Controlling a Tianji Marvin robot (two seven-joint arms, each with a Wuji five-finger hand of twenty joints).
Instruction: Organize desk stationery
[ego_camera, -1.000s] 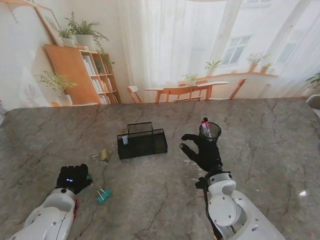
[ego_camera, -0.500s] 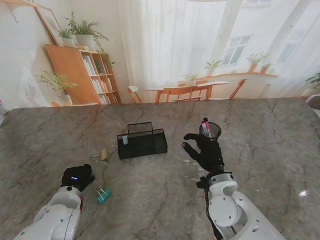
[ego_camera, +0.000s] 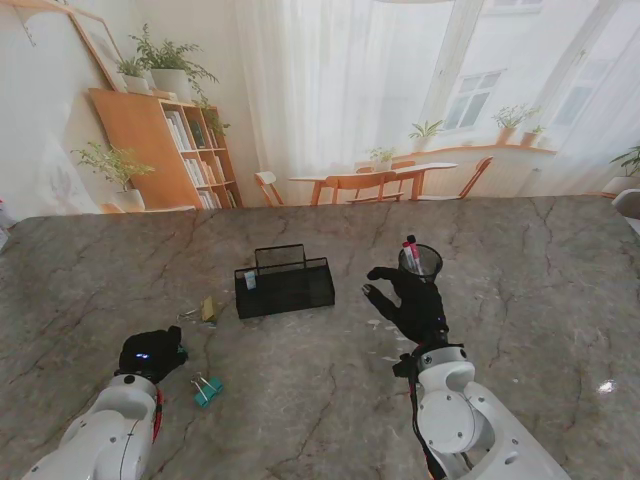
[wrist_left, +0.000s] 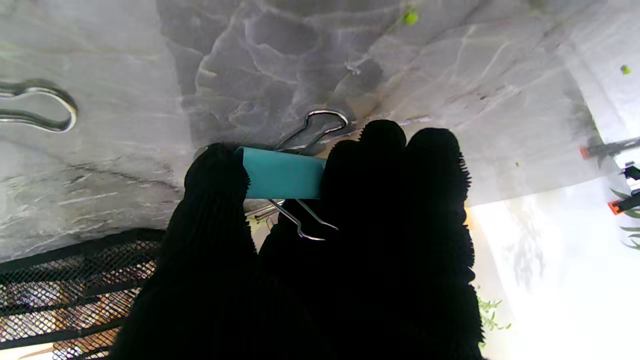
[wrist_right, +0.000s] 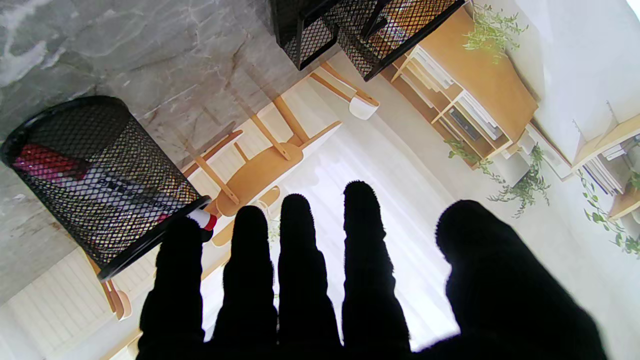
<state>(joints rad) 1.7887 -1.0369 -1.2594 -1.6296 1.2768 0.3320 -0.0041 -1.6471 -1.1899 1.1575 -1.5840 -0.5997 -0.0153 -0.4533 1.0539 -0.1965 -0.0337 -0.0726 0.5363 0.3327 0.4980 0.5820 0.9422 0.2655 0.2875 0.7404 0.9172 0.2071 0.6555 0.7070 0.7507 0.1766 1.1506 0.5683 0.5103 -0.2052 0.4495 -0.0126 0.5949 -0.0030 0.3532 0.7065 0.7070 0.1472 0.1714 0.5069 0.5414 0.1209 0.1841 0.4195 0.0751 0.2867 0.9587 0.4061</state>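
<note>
My left hand (ego_camera: 152, 352), in a black glove, sits near the table's front left, shut on a teal binder clip (wrist_left: 280, 175). The left wrist view shows the clip pinched between thumb and fingers (wrist_left: 380, 165), its wire handle against the marble. A second teal binder clip (ego_camera: 207, 390) lies on the table just right of that hand. The black mesh organizer (ego_camera: 285, 285) stands at mid-table. My right hand (ego_camera: 408, 300) hovers open, fingers spread, right beside the mesh pen cup (ego_camera: 421, 262), which holds red-capped markers. In the right wrist view the cup (wrist_right: 95, 185) is close to the little finger.
A small yellowish item (ego_camera: 208, 308) with a wire piece lies left of the organizer. Small pale bits (ego_camera: 385, 325) dot the marble near my right hand. A shiny speck (ego_camera: 605, 385) sits at the far right. Another clip's wire handle (wrist_left: 35, 105) shows in the left wrist view.
My left hand's fingers have curled in and closed around the teal clip that lay at its fingertips. The right hand has stayed almost still by the pen cup.
</note>
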